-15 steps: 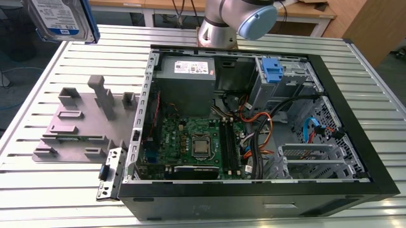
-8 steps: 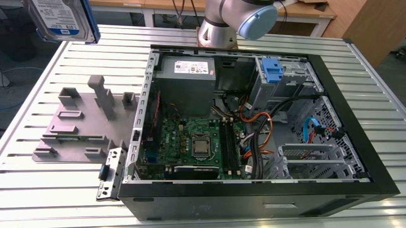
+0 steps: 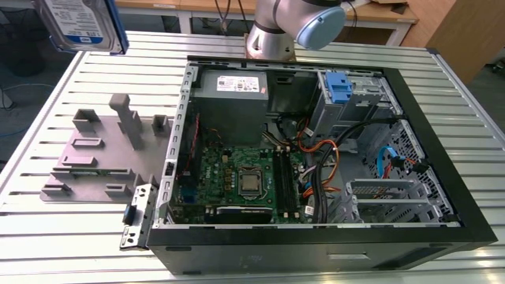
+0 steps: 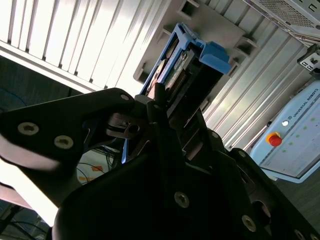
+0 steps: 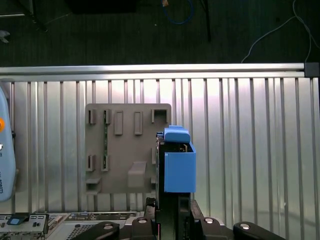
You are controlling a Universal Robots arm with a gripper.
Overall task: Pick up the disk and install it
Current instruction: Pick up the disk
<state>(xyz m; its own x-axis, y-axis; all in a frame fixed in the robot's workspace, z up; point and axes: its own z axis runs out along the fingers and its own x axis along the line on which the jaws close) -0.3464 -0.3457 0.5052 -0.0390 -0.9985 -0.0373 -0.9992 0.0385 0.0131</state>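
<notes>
The disk hangs high above the table's far corner at the exterior view's left, its white-and-blue label facing the camera. Both wrist views show the disk edge-on, with its blue side rails and silver body sticking out from between the dark fingers. My gripper is shut on it, and the dark fingers clamp the disk's near end. Below it lies the grey holder plate on the slatted table.
The open computer case lies on the slatted table, with a motherboard, a grey power supply box, an upright blue latch piece at the drive bay, and loose cables. The grey holder plate sits beside the case. The arm's base stands behind it.
</notes>
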